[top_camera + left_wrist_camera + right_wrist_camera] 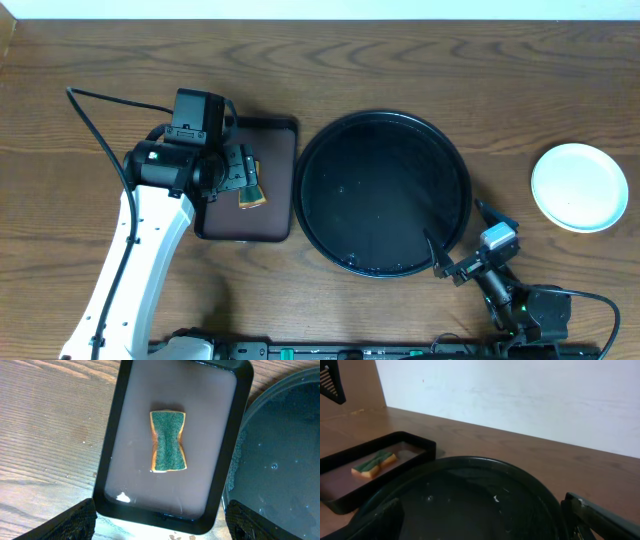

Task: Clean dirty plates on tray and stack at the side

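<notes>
The round black tray (312, 150) sits mid-table and holds no plates; it also shows in the left wrist view (285, 460) and the right wrist view (470, 495). A pale round plate (579, 187) lies on the bare wood at the far right; from above I cannot tell whether others lie under it. My left gripper (238, 172) is open and empty above the rectangular brown tray (275, 135), both its fingers over that tray (160, 512). My right gripper (460, 232) is open and empty at the round tray's near right rim (482, 515).
A green and yellow sponge (168, 441) lies in the rectangular brown tray (112, 460), also seen from the right wrist (374, 465) and overhead (252, 197). A black cable (95, 120) runs over the table at the left. A white wall stands behind the table.
</notes>
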{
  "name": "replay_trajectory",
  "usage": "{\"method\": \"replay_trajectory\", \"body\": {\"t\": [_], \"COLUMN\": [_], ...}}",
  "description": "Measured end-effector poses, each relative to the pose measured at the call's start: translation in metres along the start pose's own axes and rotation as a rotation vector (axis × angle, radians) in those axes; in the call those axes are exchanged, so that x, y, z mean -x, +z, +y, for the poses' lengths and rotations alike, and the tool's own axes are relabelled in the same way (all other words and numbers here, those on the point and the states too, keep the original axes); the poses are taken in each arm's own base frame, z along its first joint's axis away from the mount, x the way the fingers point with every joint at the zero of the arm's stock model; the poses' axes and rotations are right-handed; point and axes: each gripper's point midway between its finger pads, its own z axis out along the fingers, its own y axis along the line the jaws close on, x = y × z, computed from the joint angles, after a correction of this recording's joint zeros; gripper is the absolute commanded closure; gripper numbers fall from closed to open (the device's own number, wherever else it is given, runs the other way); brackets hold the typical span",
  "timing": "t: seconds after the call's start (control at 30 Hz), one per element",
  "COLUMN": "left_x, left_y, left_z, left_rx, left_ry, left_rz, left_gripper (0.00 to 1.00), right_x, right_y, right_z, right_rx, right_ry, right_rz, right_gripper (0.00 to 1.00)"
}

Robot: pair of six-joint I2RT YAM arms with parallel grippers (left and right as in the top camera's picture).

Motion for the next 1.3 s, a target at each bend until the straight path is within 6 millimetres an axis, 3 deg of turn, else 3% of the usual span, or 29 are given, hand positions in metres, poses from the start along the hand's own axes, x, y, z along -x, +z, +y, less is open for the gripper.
{"method": "replay_trajectory", "body": {"t": [0.23,0.3,0.33,0.47,0.53,0.6,0.87,0.97,1.17,1.3], "left_x": [0.002,0.007,0.013,0.034,0.035,0.033,-0.020,-0.027,-0.039,-0.046], "left_y": [-0.009,-0.029,-0.052,-0.107,-0.125,-0.130,-0.090,-0.083,-0.047,-0.017], "left_z": [0.000,0.004,0.010,0.017,0.020,0.022,0.066,0.073,0.083,0.085], "left_rx": [-0.010,-0.021,-0.030,-0.100,-0.143,-0.168,-0.171,-0.188,-0.222,-0.208], "left_ry": [0.000,-0.010,-0.029,-0.068,-0.082,-0.095,-0.266,-0.313,-0.416,-0.435], "left_rz": [-0.030,-0.106,-0.195,-0.509,-0.680,-0.785,-1.045,-1.119,-1.192,-1.146], "left_gripper": [0.16,0.16,0.16,0.16,0.17,0.16,0.16,0.16,0.16,0.16], "right_x": [0.000,0.000,0.000,0.000,0.000,0.000,0.000,0.000,0.000,0.000], "right_y": [0.000,0.000,0.000,0.000,0.000,0.000,0.000,0.000,0.000,0.000], "right_z": [0.000,0.000,0.000,0.000,0.000,0.000,0.000,0.000,0.000,0.000], "right_rx": [0.000,0.000,0.000,0.000,0.000,0.001,0.000,0.000,0.000,0.000], "right_ry": [0.000,0.000,0.000,0.000,0.000,0.000,0.000,0.000,0.000,0.000], "right_rz": [0.000,0.000,0.000,0.000,0.001,0.001,0.000,0.000,0.000,0.000], "right_gripper": [0.01,0.01,0.01,0.01,0.01,0.01,0.01,0.01,0.01,0.01]}}
